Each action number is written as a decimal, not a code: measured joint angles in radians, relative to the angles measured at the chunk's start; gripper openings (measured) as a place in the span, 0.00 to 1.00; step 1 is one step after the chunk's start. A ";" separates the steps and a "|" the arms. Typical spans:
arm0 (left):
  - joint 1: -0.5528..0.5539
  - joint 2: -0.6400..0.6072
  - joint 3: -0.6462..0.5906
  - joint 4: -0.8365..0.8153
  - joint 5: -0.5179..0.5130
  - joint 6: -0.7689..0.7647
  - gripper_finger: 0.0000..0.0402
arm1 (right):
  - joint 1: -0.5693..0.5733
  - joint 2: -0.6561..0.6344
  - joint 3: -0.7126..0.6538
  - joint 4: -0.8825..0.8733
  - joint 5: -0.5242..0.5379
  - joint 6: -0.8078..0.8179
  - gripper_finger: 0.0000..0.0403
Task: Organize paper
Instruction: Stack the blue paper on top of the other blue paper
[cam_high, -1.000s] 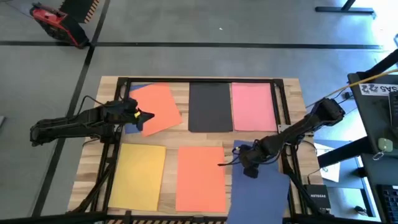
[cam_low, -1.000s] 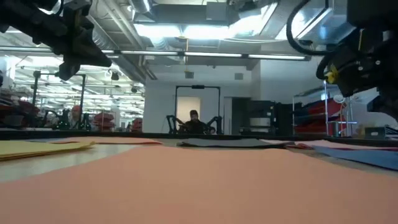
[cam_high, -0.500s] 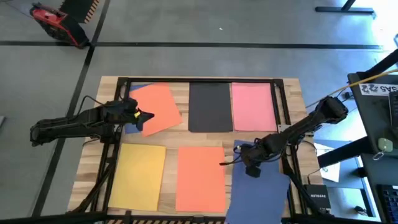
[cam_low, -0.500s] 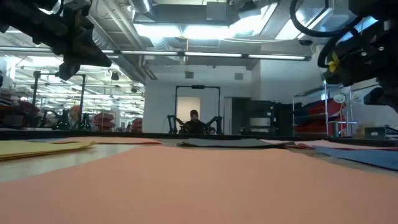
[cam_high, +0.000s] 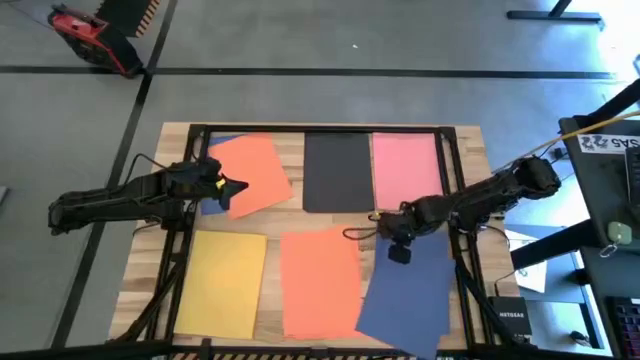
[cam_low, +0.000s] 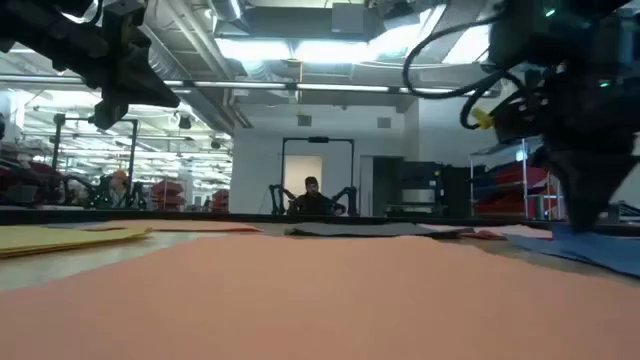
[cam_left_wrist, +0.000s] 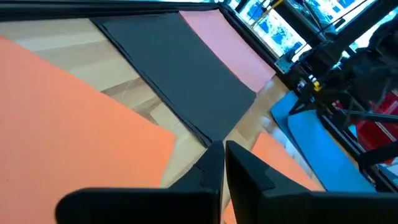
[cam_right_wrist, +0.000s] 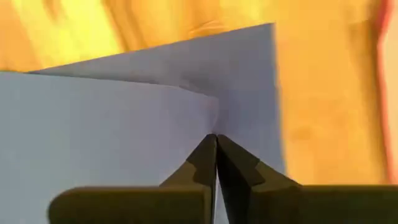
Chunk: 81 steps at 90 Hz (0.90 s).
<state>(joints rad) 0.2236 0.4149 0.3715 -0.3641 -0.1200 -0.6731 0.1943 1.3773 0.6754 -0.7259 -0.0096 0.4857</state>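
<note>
1. Wooden desk (cam_high: 470, 150) carries seven sheets of paper; take the black sheet (cam_high: 338, 172) at the far middle as the landmark.
2. Pink sheet (cam_high: 406, 170) lies just right of the black one, and a tilted orange sheet (cam_high: 250, 173) lies just left of it, over a blue sheet (cam_high: 213, 146) of which only an edge shows.
3. Nearer the camera than the black sheet lie a second orange sheet (cam_high: 321, 282), a yellow sheet (cam_high: 221, 283) to its left, and a skewed blue sheet (cam_high: 412, 292) to its right, its near corner overhanging the desk edge.
4. Right gripper (cam_high: 378, 229), just below the black sheet's right corner, has its jaws pinched together on the skewed blue sheet's far corner.
5. Left gripper (cam_high: 240, 186) hovers over the tilted orange sheet, jaws closed and empty.
</note>
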 joint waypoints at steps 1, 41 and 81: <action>0.000 0.000 0.000 0.000 0.000 0.000 0.00 | -0.005 0.000 0.000 -0.001 0.000 -0.008 0.00; 0.000 0.000 0.000 -0.023 -0.007 0.000 0.00 | -0.164 0.000 0.000 0.050 -0.040 -0.306 0.00; 0.000 0.000 0.000 -0.022 -0.021 0.000 0.00 | -0.162 0.000 0.001 0.092 -0.077 -0.390 0.00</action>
<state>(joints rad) 0.2236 0.4150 0.3717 -0.3859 -0.1410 -0.6727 0.0318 1.3769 0.6762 -0.6337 -0.0864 0.0957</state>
